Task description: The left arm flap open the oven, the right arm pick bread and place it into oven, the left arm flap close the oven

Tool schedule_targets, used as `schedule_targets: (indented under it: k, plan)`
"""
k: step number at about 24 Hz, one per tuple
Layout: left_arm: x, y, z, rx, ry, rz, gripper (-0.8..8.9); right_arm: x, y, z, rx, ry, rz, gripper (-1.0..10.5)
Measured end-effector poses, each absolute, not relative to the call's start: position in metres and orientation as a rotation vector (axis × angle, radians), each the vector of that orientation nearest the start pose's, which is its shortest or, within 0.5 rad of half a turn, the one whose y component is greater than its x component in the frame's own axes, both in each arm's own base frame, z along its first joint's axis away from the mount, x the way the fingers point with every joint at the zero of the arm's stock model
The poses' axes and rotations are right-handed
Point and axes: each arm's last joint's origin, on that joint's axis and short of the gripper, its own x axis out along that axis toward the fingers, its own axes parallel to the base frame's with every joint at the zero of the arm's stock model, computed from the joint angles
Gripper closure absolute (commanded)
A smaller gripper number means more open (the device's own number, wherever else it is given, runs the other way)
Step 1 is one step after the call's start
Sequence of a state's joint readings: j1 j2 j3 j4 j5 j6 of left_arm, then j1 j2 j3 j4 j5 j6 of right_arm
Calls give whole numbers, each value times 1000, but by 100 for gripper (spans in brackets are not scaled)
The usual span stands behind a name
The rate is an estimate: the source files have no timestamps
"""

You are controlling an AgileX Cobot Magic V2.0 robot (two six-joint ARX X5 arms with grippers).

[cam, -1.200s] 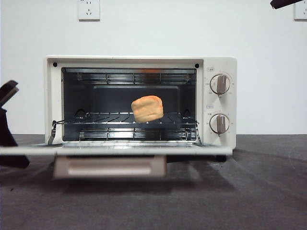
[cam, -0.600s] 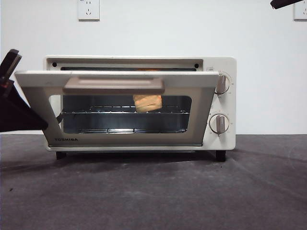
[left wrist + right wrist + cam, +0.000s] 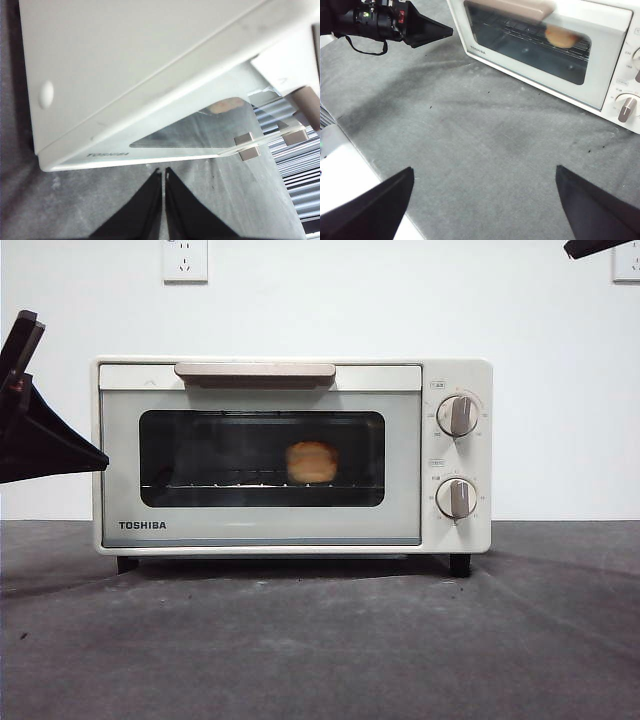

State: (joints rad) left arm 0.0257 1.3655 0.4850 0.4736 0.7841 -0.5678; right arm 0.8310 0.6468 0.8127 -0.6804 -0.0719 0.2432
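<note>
The bread (image 3: pixel 312 462) sits on the wire rack behind the shut glass door of the oven (image 3: pixel 290 455). My left gripper (image 3: pixel 163 172), jaws pressed together, hangs beside the oven's lower corner; my right gripper (image 3: pixel 482 172) waits spread wide above the table (image 3: pixel 485 135).

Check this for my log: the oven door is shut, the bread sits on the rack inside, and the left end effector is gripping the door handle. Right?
Not quite. The left end effector is not gripping the handle; it sits beside the oven, jaws shut on nothing, as the front view shows. The door is shut and the bread is on the rack inside.
</note>
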Motion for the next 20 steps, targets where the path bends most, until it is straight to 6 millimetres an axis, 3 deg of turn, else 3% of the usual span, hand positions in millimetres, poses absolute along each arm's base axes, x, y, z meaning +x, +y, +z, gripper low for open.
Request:
schedule_targets:
  k: [4, 8, 14, 20]
  plan:
    - [246, -16, 182, -693, 588, -633, 797, 84, 93, 315, 18, 587, 780, 507]
    - [237, -20, 200, -660, 528, -642, 797, 84, 93, 315, 15, 582, 762, 507]
    - [211, -26, 228, -566, 495, -591, 796, 85, 92, 315, 10, 576, 738, 507]
    - [181, -32, 269, -372, 477, -526, 797, 86, 91, 315, 1, 561, 692, 507]
